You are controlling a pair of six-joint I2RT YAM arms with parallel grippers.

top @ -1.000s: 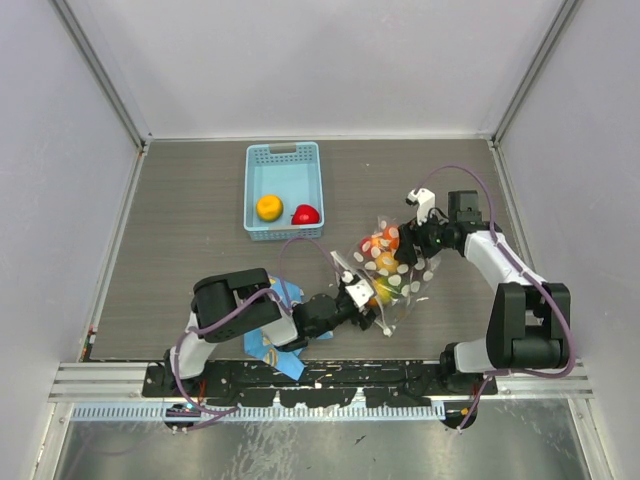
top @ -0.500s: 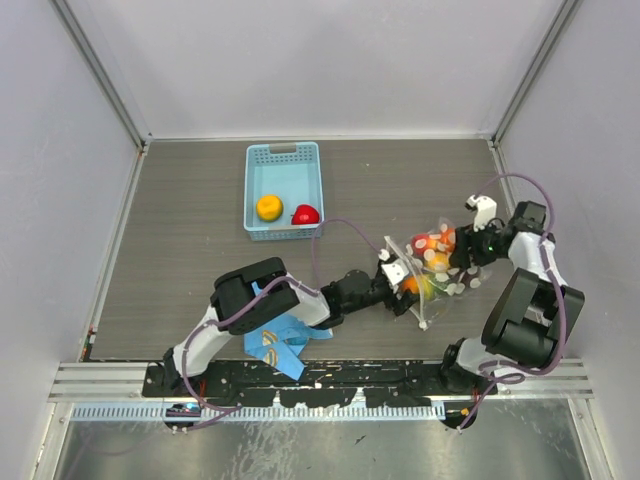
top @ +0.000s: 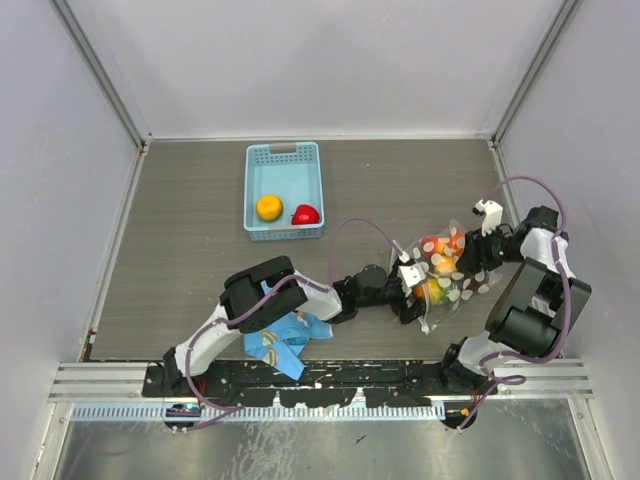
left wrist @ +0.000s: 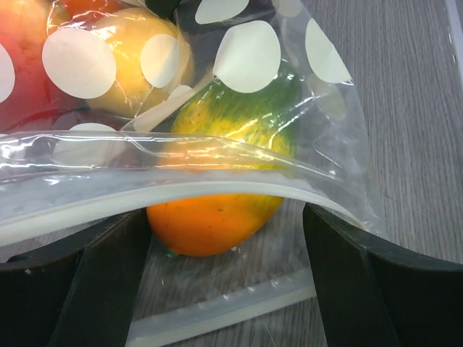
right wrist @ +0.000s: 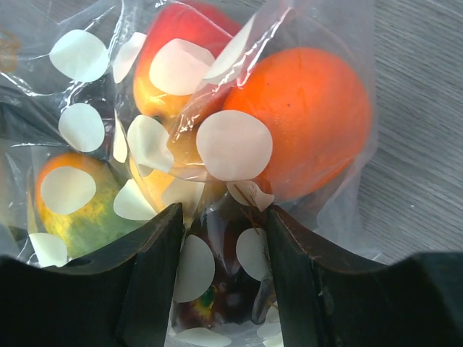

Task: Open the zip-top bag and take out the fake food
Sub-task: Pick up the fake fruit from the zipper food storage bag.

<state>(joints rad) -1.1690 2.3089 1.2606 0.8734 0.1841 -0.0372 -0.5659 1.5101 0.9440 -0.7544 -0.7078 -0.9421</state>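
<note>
The zip-top bag [top: 441, 272], clear with white dots, lies on the table right of centre with the fake food [top: 436, 262] inside. My left gripper [top: 410, 291] is open at the bag's mouth. In the left wrist view its fingers [left wrist: 87, 282] stand wide under the raised upper zip strip [left wrist: 217, 184], with the lower strip flat on the table. A fruit [left wrist: 210, 220] sits just inside, orange at the near end and green-yellow behind. My right gripper [right wrist: 221, 231] is shut on the bag's far end, pinching a dark purple piece [right wrist: 224, 289] through the plastic beside an orange fruit [right wrist: 307, 123].
A light blue basket [top: 251, 190] stands at the back left with an orange fruit [top: 269, 207] and a red one [top: 306, 214] in it. A blue printed cloth [top: 282, 338] lies by the left arm's base. The right wall is close to the right arm.
The bag and both grippers have shifted to the right. The left arm has stretched out after it, jaws wider. The right jaws have narrowed onto the bag's end.
</note>
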